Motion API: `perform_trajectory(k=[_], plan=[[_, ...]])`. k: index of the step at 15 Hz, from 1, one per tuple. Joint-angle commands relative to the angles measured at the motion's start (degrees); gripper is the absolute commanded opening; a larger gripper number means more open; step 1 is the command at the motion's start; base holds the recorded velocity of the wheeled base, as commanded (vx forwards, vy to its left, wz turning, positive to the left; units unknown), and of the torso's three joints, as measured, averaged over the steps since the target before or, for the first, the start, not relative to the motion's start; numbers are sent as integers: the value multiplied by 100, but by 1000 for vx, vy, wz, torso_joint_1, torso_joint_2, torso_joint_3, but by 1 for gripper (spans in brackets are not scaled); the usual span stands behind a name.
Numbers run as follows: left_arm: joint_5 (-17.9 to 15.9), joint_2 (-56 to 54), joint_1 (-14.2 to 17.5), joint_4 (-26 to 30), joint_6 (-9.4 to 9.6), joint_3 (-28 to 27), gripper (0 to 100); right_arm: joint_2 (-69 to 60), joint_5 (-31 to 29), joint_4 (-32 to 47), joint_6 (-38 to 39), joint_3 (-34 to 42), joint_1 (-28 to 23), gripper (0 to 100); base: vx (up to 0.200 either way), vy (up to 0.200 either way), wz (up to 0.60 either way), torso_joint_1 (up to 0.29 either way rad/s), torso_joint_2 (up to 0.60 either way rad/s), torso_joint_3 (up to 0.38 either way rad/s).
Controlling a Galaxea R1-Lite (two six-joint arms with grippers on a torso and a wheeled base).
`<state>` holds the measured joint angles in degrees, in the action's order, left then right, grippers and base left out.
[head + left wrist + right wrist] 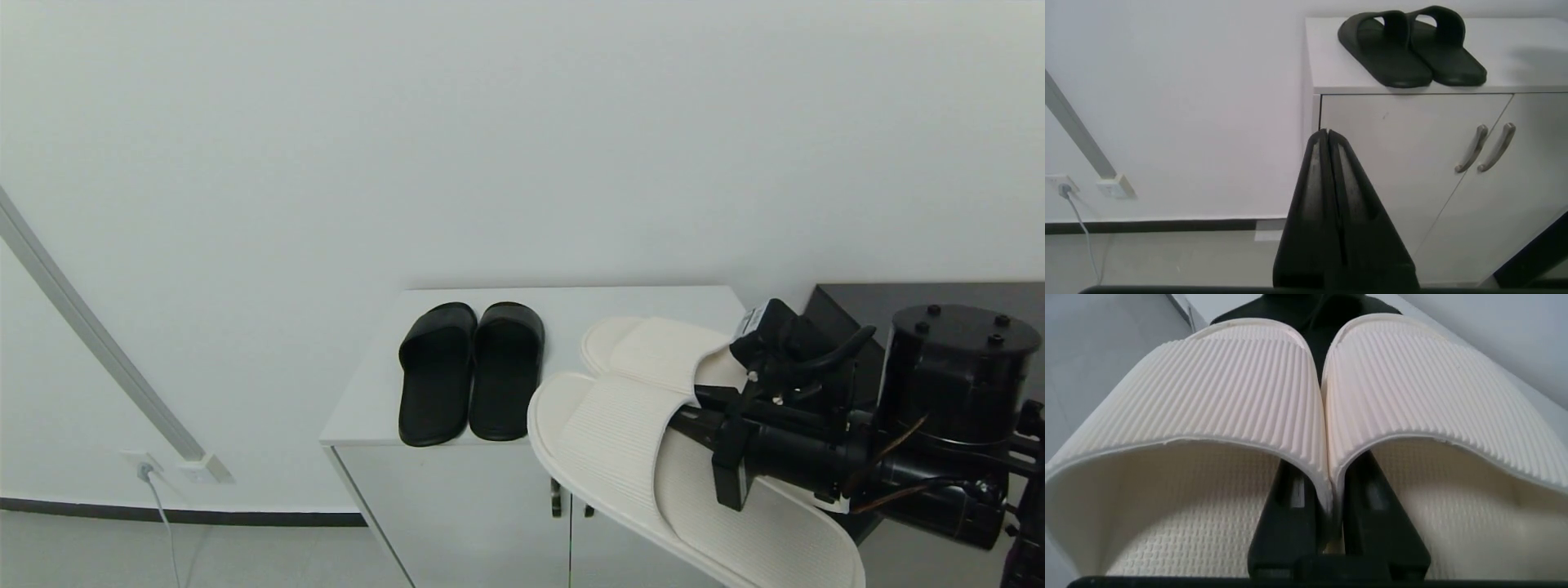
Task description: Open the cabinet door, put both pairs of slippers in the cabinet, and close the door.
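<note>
Right pincer [1333,527] pinching white slippers [620,425] by the straps, left pincer [1328,140] pressed together, black slippers [1413,45] beyond it atop closed cabinet [1404,155].

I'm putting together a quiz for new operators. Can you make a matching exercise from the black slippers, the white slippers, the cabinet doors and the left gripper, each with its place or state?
Things:
1. black slippers
2. white slippers
3. cabinet doors
4. left gripper

Places or states:
A. both closed
B. shut on nothing
C. side by side on the cabinet top
D. held by the right gripper

Pairs: 1-C, 2-D, 3-A, 4-B
</note>
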<state>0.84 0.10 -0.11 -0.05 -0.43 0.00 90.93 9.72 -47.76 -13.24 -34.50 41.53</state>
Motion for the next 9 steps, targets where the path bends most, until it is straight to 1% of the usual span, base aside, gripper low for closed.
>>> perform_trajectory(k=[1,4,9], plan=[[4,-1,2,5,-1,0,0,13,-14,4,-3,13,109,0,0,0,0,0,0,0],[4,-1,2,-4,-10,0,0,56,-5,-5,6,5,136,0,0,0,0,0,0,0],[13,-1,2,-4,-10,0,0,65,-5,-5,23,-4,136,0,-200,0,0,4,2,1]])
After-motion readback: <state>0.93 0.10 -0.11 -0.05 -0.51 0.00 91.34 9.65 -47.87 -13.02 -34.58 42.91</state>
